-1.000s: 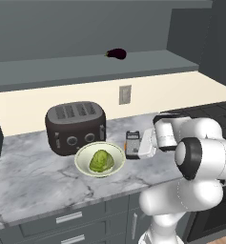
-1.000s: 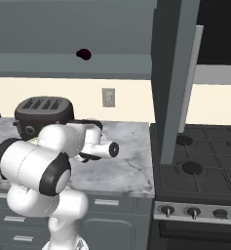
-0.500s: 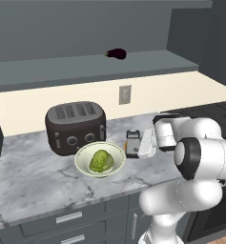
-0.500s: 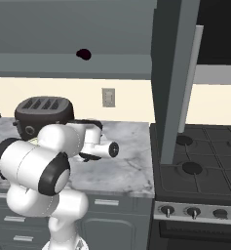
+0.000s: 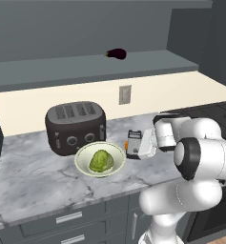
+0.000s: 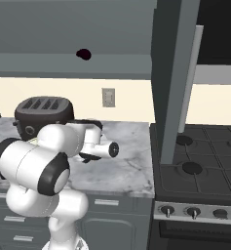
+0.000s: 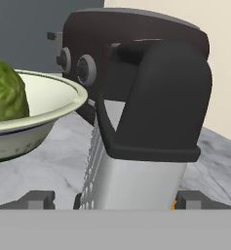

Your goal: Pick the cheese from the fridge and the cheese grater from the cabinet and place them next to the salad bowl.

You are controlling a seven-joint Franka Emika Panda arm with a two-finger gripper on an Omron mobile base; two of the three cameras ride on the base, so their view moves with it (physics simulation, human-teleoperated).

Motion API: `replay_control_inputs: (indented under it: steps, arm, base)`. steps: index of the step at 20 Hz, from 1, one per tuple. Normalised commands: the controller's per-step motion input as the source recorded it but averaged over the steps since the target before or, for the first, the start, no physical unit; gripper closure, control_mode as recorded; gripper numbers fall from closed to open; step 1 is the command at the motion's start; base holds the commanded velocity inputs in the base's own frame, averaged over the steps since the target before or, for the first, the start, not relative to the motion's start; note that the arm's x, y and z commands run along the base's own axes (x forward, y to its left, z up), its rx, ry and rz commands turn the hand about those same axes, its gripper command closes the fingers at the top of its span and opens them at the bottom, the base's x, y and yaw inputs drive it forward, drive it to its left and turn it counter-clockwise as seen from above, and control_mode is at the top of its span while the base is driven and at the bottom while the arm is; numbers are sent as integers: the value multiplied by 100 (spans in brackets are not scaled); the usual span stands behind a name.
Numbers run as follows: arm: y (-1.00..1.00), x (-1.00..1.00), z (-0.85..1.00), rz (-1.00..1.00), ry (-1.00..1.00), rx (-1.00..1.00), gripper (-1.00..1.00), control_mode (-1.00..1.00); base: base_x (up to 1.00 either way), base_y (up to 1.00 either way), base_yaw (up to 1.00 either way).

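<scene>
We are looking at the cheese grater (image 5: 134,144) standing upright on the bench (image 5: 47,181), just to the right of the salad bowl (image 5: 100,158). Its long side is pointing up, with the black handle on top. A little bit of orange cheese (image 5: 126,145) is peeking out between the grater and the bowl, low on the bench.

Our claw (image 5: 142,148) is sitting right beside the grater, on its right side. In the hand view the grater (image 7: 146,132) is rising straight in front of us, between the two finger tips (image 7: 38,199), and the tips are standing wide apart with a gap on each side. So we are judging that the claw is let go and is holding nothing.

The toaster (image 5: 76,126) is standing behind the bowl, farther back. To leave the grater standing, we are thinking the claw should be pulling straight back to the right, away from it, without bumping it.
</scene>
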Motion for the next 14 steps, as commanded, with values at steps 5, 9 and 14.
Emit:
replay_control_inputs:
  steps: [5, 9, 14]
  arm:
    - [-13, -1, 0, -2, 0, 0, -100, -100]
    - [-15, 0, 0, -8, 0, 0, -100, -100]
    - [-6, -1, 4, -8, 0, 0, -100, -100]
  base:
    - [0, 0, 0]
    - [0, 0, 0]
    - [0, 0, 0]
